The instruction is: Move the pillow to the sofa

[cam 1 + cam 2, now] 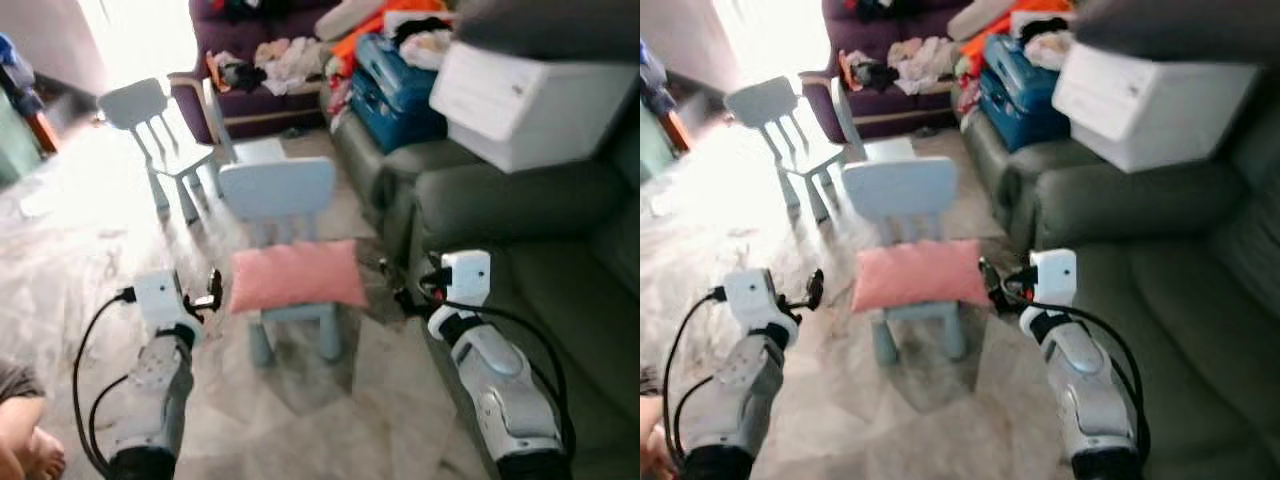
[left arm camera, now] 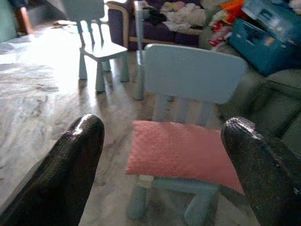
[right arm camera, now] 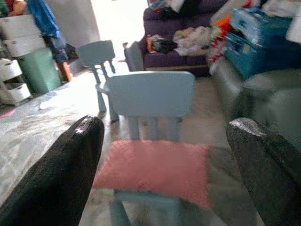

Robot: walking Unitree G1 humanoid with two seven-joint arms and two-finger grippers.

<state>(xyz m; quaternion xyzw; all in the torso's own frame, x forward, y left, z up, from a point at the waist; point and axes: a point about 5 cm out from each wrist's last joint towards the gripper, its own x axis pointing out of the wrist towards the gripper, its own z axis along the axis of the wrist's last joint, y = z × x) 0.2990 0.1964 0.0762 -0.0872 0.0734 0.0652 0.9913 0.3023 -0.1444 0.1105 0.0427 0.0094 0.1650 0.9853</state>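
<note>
1. One pink pillow is seen lying flat on the nearest of three pale blue chairs, beside one grey sofa.
2. Its long axis runs left-right.
3. Left gripper and right gripper are held with fingers apart, flanking it.

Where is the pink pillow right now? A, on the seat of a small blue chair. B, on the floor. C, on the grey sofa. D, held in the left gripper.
A: the pillow lies across the seat of the chair, with both open grippers, left and right, short of it.
</note>
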